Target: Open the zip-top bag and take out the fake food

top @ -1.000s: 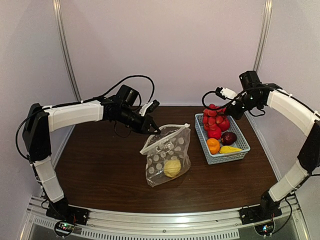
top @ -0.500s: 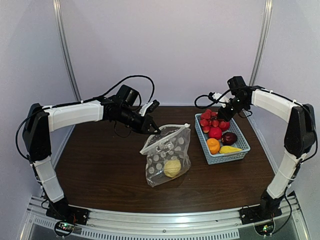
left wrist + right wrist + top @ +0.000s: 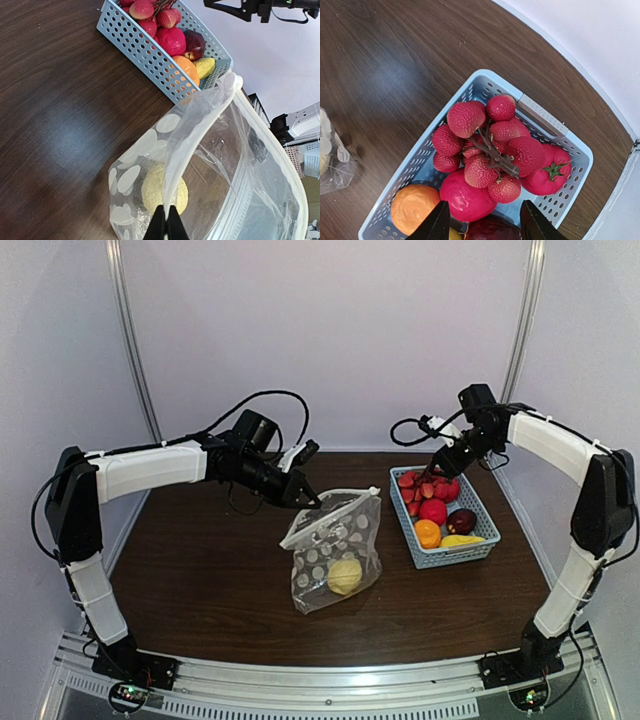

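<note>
The zip-top bag [image 3: 335, 545] stands open at mid-table, clear with white dots. My left gripper [image 3: 303, 496] is shut on its white zip rim [image 3: 176, 170] and holds the mouth up. A yellow fake fruit [image 3: 344, 575] lies in the bag's bottom, also in the left wrist view [image 3: 159, 190]. The other fake food lies in the light-blue basket [image 3: 480, 548]: a red lychee bunch [image 3: 490, 145], a red tomato [image 3: 551, 171], a pink-red fruit [image 3: 467, 196], an orange fruit [image 3: 413, 209] and a dark purple one [image 3: 460, 520]. My right gripper [image 3: 437, 468] is open and empty just above the lychee bunch.
The brown table [image 3: 200, 580] ends at a white wall behind and a metal rail in front. The basket stands right of the bag with a small gap between them.
My right gripper has let go of the lychee bunch, which now lies in the basket, and the arm has come down a little. The left gripper and bag have not moved.
</note>
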`<action>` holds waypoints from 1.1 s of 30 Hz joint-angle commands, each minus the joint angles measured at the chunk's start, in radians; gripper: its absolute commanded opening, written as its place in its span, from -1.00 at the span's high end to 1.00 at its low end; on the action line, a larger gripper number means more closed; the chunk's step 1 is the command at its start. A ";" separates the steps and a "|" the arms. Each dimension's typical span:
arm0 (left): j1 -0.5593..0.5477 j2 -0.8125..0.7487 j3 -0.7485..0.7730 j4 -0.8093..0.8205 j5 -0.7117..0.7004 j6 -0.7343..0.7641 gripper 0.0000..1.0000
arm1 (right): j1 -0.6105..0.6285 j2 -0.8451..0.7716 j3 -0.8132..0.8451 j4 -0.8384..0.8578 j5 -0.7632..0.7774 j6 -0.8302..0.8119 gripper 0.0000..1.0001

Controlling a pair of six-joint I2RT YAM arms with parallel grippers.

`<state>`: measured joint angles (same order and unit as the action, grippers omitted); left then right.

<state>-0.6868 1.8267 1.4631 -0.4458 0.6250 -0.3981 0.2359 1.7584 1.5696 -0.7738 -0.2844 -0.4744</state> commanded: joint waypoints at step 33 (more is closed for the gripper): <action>0.004 -0.035 -0.022 0.097 0.208 -0.047 1.00 | 0.712 -0.006 0.146 -0.278 0.001 -0.378 0.78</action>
<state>-0.6868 1.7855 1.4593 -0.3923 0.8173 -0.4068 0.9092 1.7432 1.7657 -0.9958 -0.3820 -0.7654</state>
